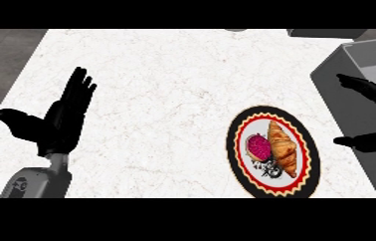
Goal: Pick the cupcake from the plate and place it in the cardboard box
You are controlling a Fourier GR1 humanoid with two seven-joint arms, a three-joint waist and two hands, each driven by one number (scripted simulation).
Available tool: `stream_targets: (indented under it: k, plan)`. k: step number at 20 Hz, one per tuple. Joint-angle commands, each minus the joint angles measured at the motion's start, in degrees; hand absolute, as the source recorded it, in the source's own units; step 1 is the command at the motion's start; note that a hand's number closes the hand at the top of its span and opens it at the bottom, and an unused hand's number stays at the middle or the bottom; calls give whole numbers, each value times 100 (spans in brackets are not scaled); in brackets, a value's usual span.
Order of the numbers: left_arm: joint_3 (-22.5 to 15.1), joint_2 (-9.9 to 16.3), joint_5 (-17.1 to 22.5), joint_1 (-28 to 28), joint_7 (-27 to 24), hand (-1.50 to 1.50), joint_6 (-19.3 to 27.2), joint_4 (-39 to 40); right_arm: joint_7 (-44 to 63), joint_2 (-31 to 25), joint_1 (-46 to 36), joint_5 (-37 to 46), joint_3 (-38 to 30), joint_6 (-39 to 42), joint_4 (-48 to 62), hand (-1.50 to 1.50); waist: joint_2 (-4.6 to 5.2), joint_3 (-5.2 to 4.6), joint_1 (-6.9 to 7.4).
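A round plate (310, 150) with a black rim and a red and yellow border lies at the lower right of the counter. On it sits a cupcake (258, 146) with magenta topping, tipped toward the left side, next to a croissant (283, 148). A grey box (341, 73) stands at the right edge; only its wall and part of its inside show. My right hand (357, 83) enters from the right edge, open, with fingers over the box wall and the thumb (354, 142) just right of the plate. My left hand (64, 114) rests open at the left, fingers up.
The white marble counter (169, 85) ends at a dark floor strip on the left. A second grey object (327, 33) shows at the top right edge, and a small grey shape (235, 30) at the top middle.
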Motion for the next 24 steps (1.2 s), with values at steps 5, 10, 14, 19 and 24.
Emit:
stream_targets:
  k: [5,10,14,19,24]
  plan:
    - [56,71,-110,372,-48,0,-39,-365,958,-876,-580,334,634,1770,-258,-150,7,58,-55]
    - [12,-194,-343,204,283,0,241,-444,2175,-355,-30,-235,481,1835,-1823,-150,-14,57,-204]
    - [122,-281,-375,297,187,0,-27,-315,2405,40,-361,-72,396,2091,-1720,-150,4,60,-149]
    - [353,-293,-365,422,-11,0,-319,-202,3337,341,-85,38,327,1970,-2539,-150,1,59,-167]
    - [657,-97,-254,109,658,0,-398,-446,3995,781,-176,276,442,2024,-2594,-150,4,60,-161]
